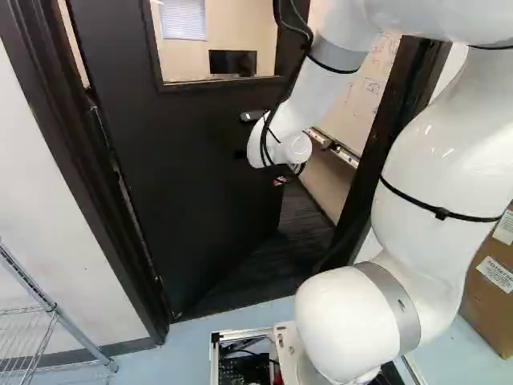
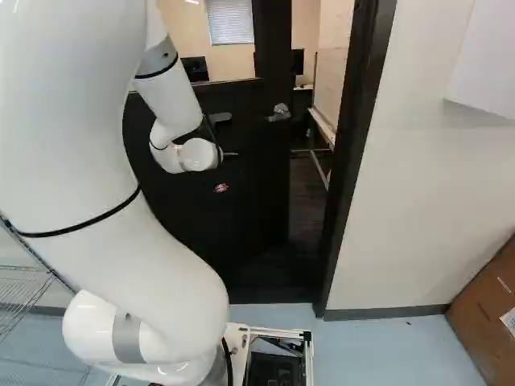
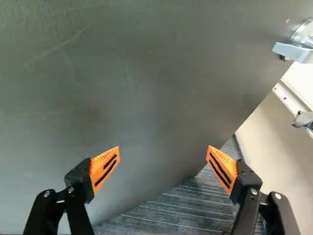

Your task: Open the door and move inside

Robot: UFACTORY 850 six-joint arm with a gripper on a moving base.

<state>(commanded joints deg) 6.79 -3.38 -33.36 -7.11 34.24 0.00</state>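
Near left: wire rack point(image 1: 84, 337) on pale blue floor point(image 2: 378, 346), by white wall point(image 1: 48, 176). Near right: cardboard box point(image 2: 483, 314) with white label, same floor. Beyond: dark striped carpet point(image 3: 171, 210); right side, whiteboard point(image 1: 361, 104) with writing, small grey item point(image 3: 304, 119) on its ledge point(image 1: 341, 150). Far: window blinds point(image 1: 183, 20), black monitor point(image 1: 232, 62) below them.
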